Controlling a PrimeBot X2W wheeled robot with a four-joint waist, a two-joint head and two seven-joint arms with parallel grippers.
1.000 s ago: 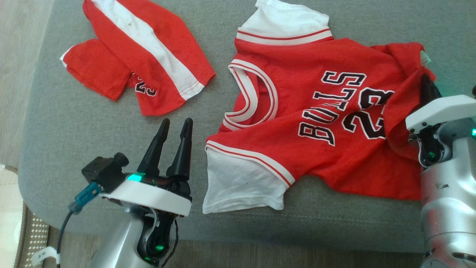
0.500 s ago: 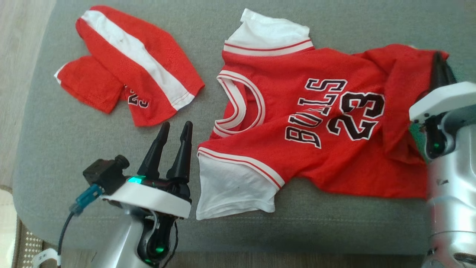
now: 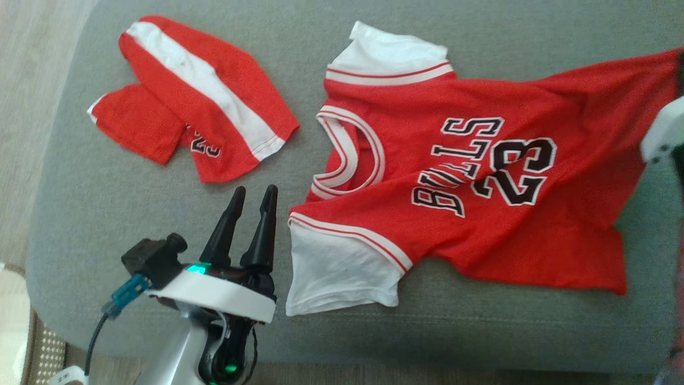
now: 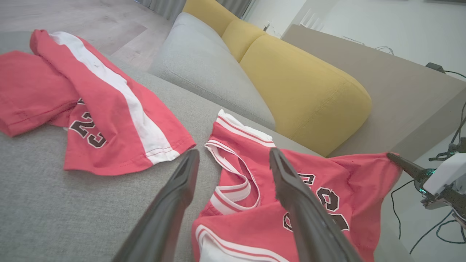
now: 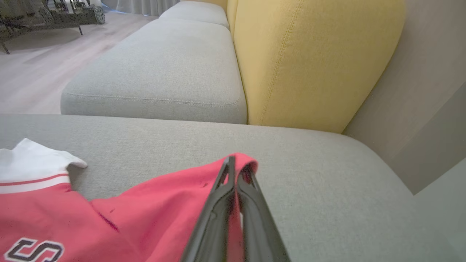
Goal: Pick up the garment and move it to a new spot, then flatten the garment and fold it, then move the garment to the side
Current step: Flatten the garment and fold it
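- Red mesh garment (image 3: pixel 459 176), a sports jersey with white sleeve panels, striped trim and black-and-white chest lettering, lies chest-up on the grey fabric sofa cushion (image 3: pixel 160 224). One corner at its hem end is raised off the cushion, between the right jaws.
- Right gripper (image 5: pixel 235 171), with two long dark fingers, is clenched on that corner. Cloth wraps over the fingertips and runs taut from them toward the collar, so the pull appears meant to draw out creases for flattening.
- Left gripper (image 3: pixel 255 188), with matching dark fingers, stands released with nothing between its jaws. The jersey's collar and near white sleeve lie just beside its tips, not touching. This is judged a waiting pose, ready to pin or take the collar end.
- Red shorts with a white side stripe (image 3: pixel 203 96) lie rumpled beyond the left jaws, apart from the jersey, and seem to play no part in this step.
- Yellow upholstered back cushion (image 5: pixel 309 65) rises beyond the right jaws, bounding the seat.
- Stage, as judged: flattening is under way and folding is not yet begun.
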